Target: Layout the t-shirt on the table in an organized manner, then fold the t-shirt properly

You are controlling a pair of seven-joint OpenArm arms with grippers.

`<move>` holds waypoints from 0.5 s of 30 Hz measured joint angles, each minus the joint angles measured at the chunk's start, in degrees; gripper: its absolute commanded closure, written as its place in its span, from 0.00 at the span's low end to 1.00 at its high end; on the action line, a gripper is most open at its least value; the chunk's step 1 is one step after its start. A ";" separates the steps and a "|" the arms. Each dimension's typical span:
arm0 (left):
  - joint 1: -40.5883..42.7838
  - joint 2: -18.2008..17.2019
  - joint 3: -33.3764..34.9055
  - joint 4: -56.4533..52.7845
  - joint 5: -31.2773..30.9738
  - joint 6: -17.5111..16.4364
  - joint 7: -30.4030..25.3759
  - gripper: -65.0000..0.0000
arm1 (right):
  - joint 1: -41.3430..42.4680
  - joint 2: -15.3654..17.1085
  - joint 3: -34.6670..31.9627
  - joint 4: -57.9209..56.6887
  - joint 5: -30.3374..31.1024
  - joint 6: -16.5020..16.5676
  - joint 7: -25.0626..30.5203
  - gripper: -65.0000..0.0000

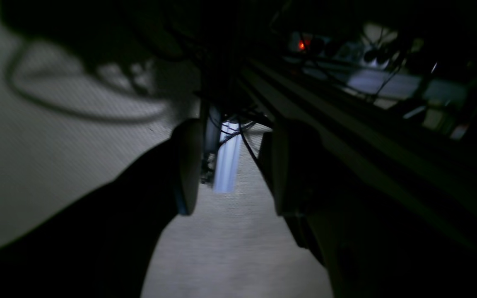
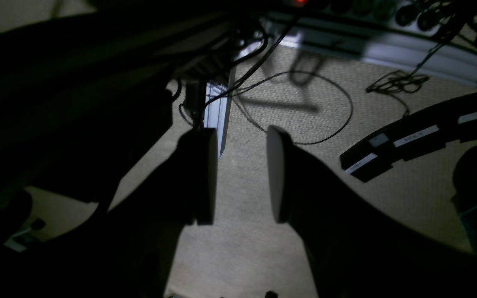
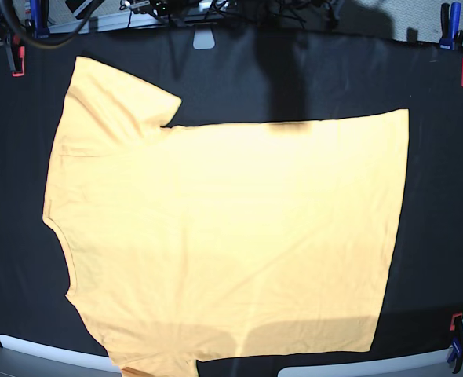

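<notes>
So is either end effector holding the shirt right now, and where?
Nothing is held. The left end effector and right end effector are both open and empty; the shirt lies flat on the table.

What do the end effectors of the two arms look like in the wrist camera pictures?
The left end effector and the right end effector each have two broad, dark fingers, mostly in silhouette. The fingers end in flat, rounded pads with a paler inner face. No markings or cables show on them. In the base view, neither arm is visible.
</notes>
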 measured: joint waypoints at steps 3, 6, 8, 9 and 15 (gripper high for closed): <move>0.50 0.02 5.97 1.60 0.00 -0.04 0.00 0.62 | 0.02 0.00 0.00 0.00 0.02 0.00 0.02 0.69; 1.27 0.02 9.60 2.62 -0.02 -0.02 0.04 0.62 | 0.07 0.07 0.00 0.00 0.13 0.00 -0.50 0.69; 1.86 0.02 10.16 3.19 -0.66 -0.04 0.04 0.62 | 0.04 0.35 0.00 0.00 0.13 0.26 -0.61 0.69; 1.88 0.02 10.16 3.19 -0.68 -0.02 0.02 0.62 | 0.04 0.52 0.00 0.00 0.13 0.50 -0.63 0.69; 1.70 -0.13 10.16 3.23 -1.57 -0.02 0.00 0.62 | -0.33 1.66 0.00 0.00 0.13 0.66 -0.59 0.69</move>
